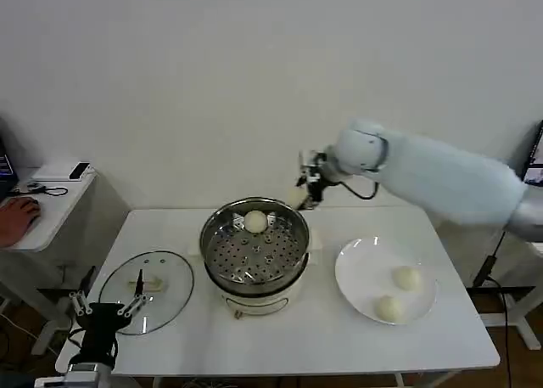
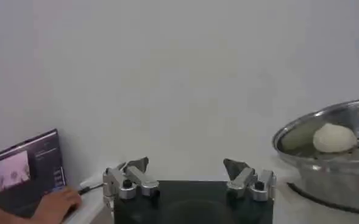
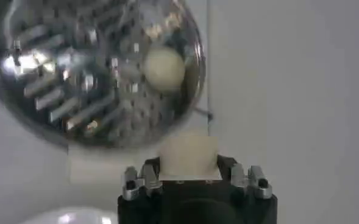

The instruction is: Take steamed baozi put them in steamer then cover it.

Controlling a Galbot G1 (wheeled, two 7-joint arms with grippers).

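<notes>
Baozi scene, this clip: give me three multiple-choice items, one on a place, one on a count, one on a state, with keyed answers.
1. Where does the cover lie?
A. on the steamer
B. on the table at the robot's left of the steamer
C. on the plate

2. How many baozi lie on the plate?
A. two
B. none
C. four

3. What is the right gripper doing?
A. hanging open
B. resting on the plate
C. holding a baozi

Key: 1 B, the cover lies flat beside the steamer. 2 A, two baozi sit on the plate. 3 C, the right gripper is shut on a bun above the steamer's far rim.
</notes>
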